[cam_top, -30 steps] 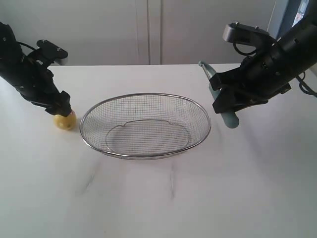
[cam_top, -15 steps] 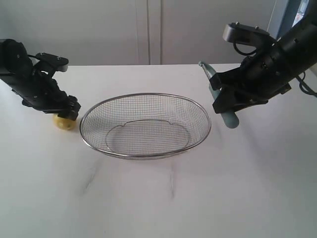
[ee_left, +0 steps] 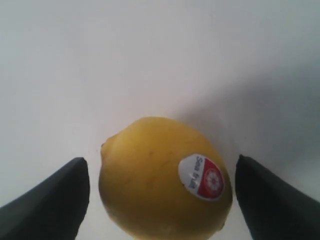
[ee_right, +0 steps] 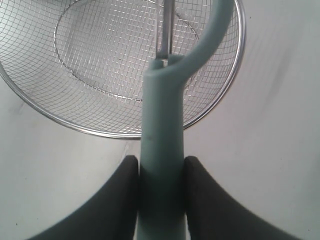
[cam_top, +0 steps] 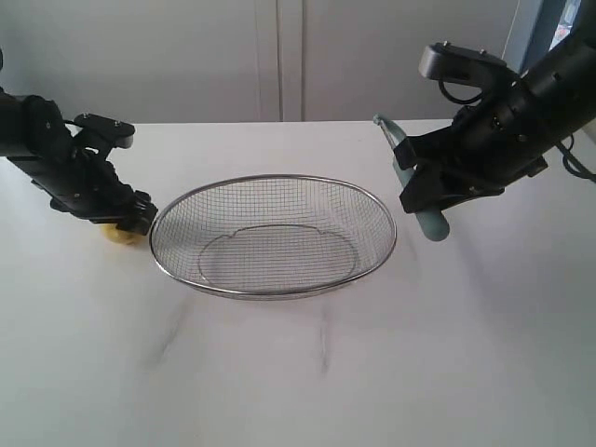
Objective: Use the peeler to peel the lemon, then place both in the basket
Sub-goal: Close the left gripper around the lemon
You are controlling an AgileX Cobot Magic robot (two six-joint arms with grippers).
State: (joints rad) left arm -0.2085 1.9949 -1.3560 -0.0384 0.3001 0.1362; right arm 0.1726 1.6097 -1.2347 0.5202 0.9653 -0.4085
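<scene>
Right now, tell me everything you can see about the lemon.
The lemon is small, round and plain yellow, with smooth unpeeled skin and an oval red-and-white sticker facing the wrist camera. It rests on the white table, near the left end of the wire basket. The left gripper hangs over it with jaws open on either side. Thin gaps show, so nothing seems to grip it yet.
</scene>
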